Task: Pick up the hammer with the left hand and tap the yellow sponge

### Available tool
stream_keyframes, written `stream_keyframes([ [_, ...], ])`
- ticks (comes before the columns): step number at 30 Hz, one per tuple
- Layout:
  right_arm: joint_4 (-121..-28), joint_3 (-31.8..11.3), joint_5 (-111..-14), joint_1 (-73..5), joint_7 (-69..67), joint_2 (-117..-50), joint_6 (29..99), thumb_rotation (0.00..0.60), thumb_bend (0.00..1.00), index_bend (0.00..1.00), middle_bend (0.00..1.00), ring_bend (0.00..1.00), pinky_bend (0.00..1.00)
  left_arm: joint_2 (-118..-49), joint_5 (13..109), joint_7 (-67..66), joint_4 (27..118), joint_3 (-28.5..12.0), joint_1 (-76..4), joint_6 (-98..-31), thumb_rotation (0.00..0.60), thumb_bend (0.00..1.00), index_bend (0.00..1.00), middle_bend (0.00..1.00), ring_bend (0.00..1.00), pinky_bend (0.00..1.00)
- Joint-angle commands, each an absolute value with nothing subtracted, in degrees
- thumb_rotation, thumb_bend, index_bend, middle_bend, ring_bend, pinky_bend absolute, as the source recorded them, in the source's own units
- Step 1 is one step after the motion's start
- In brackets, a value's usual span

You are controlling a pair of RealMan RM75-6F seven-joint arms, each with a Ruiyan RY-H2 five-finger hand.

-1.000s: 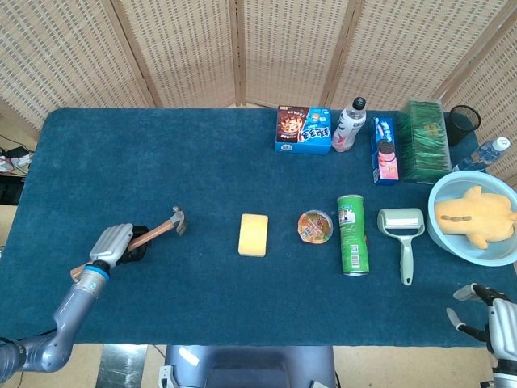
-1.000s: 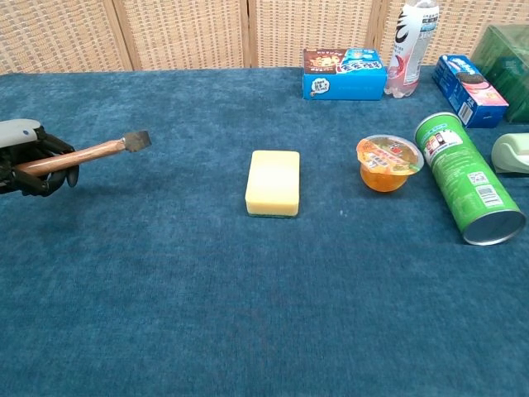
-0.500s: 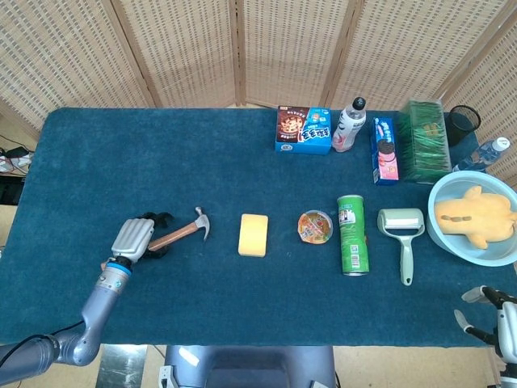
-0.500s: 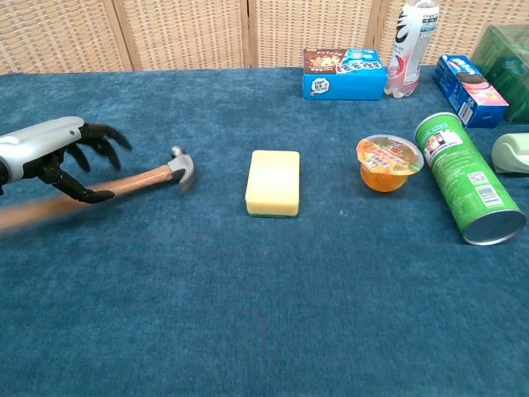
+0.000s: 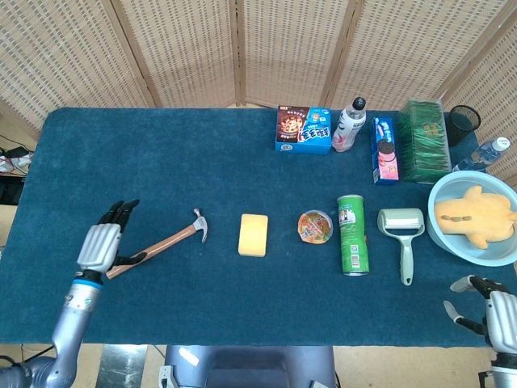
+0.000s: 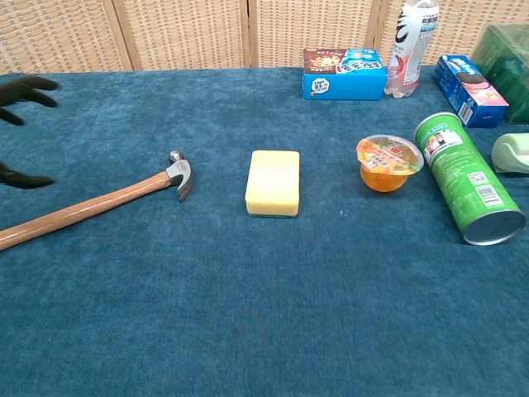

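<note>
Now the hammer point(image 5: 158, 242) lies flat on the blue bench point(image 5: 161, 153), and nothing holds it. Its metal head points toward the yellow sponge point(image 5: 254, 234) and rests just beside it, a little to the left, without touching. The wooden handle runs back toward the left hand point(image 5: 101, 245). This hand is beside the end of the handle, with its fingers point(image 5: 121, 212) spread apart and empty; in the chest view only dark fingertips show at the left edge. The right hand point(image 5: 485, 303) waits at the near right corner of the bench, well apart from the work, its fingers also apart and holding nothing.

Judging from this, the task is not finished in a visible way: the hammer is not in the hand, and the sponge shows no mark that tells if it was tapped. If the tap is not made, the hand must close on the handle, lift, and strike the sponge.
</note>
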State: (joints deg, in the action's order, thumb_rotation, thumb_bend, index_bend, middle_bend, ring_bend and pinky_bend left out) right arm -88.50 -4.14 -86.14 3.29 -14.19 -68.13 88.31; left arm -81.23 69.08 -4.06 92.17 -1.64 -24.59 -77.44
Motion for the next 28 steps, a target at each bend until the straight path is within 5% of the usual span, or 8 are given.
stream_keyframes([
  [1, -88.6, -3.8, -87.5, 2.3, -13.8, -68.2, 87.5, 0.6, 0.28, 0.49, 0.52, 0.46, 0.39, -76.0, 72.8, -2.6, 98.1, 1.4, -18.1, -84.5, 0.6, 0.19, 0.05, 0.13, 0.03, 0.15],
  [13, -90.5, -3.2, -91.1, -0.5, -10.4, -68.2, 86.4, 0.6, 0.28, 0.51, 0.52, 0.46, 0.38, -67.6, 78.7, -2.0, 106.4, 6.4, -6.3, -96.6, 0.6, 0.2, 0.2, 0.22, 0.12, 0.16],
  [28, -89.9, -2.5, -89.9, -1.0, -11.8, -69.0, 86.0, 0.6, 0.28, 0.52, 0.57, 0.46, 0.38, -68.9, 79.8, -2.6, 108.1, 2.6, -5.3, -92.9, 0.6, 0.2, 0.23, 0.23, 0.12, 0.17],
])
